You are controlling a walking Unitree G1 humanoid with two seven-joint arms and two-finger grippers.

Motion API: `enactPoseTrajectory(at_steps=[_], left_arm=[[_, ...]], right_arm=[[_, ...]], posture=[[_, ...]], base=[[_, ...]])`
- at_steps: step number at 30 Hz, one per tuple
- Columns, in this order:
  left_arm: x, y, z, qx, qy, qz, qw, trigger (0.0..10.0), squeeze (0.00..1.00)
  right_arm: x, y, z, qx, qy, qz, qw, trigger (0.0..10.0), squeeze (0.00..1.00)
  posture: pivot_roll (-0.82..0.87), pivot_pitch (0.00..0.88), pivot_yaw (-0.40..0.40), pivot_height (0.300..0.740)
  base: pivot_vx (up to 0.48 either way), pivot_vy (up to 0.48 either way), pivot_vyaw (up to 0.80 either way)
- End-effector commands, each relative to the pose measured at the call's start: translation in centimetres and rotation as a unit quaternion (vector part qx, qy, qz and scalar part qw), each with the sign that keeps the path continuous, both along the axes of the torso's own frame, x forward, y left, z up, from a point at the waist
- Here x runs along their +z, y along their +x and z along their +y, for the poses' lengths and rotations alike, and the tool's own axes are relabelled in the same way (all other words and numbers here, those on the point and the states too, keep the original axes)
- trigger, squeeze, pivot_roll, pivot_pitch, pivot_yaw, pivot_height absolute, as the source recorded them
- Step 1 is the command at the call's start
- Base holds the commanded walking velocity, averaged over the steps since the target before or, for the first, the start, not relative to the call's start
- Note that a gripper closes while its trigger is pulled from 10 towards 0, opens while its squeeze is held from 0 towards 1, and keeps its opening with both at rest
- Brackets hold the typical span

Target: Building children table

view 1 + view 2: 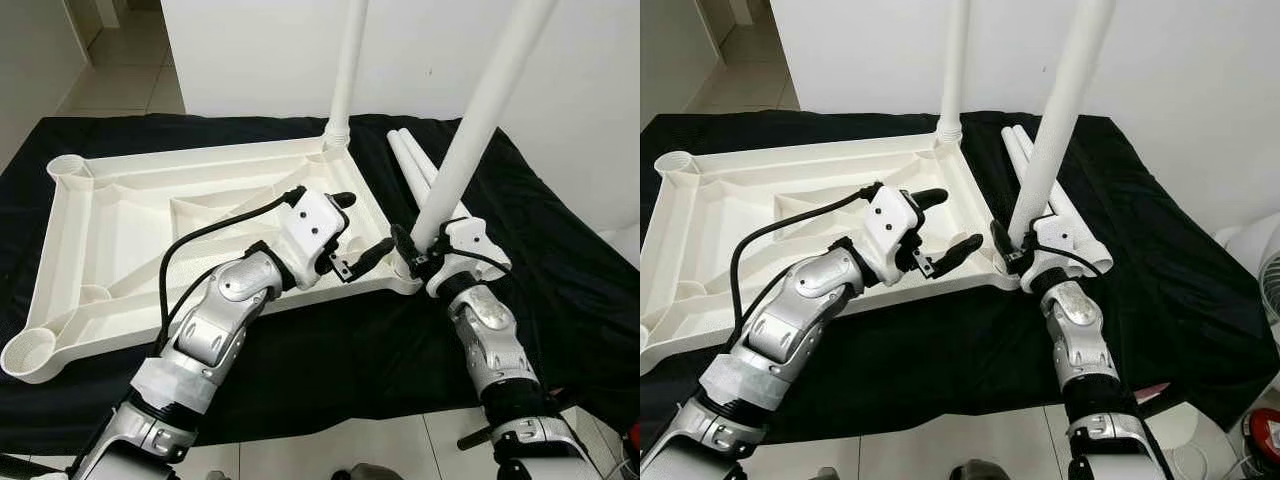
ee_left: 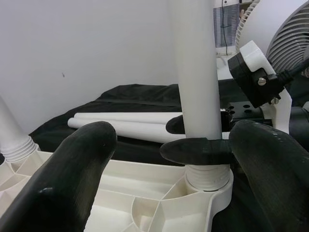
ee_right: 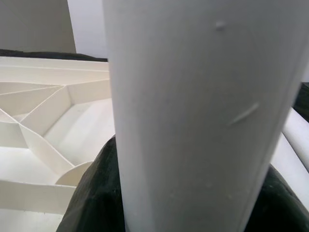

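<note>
The white tabletop [image 1: 150,220] lies upside down on the black cloth [image 1: 560,260] of the desk, its near edge close to the cloth's front edge. Two legs stand in its corner sockets: the far leg [image 1: 345,70] and the near leg [image 1: 470,130], which my right tool [image 1: 412,250] is clenching low. My left tool [image 1: 362,228] hovers released just beside it. Two spare legs [image 1: 415,165] lie right, two sockets are free.
</note>
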State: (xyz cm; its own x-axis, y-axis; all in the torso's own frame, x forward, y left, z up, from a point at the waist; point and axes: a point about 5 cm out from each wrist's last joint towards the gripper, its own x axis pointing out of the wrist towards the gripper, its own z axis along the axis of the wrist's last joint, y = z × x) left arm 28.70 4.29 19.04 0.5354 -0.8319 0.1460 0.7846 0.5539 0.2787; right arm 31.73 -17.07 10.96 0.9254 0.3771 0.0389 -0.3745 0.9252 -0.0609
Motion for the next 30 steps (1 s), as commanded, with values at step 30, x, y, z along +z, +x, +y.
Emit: enactPoseTrajectory(at_steps=[30], left_arm=[[0.0,-0.2,0.0,-0.011,0.007,-0.001,1.0,10.0,0.0]], right_arm=[[-8.1,-4.2,0.0,-0.063,0.029,0.172,0.983,10.0,0.0]], posture=[[0.05,0.037,-0.006,0.74]], base=[[0.0,0.0,0.0]])
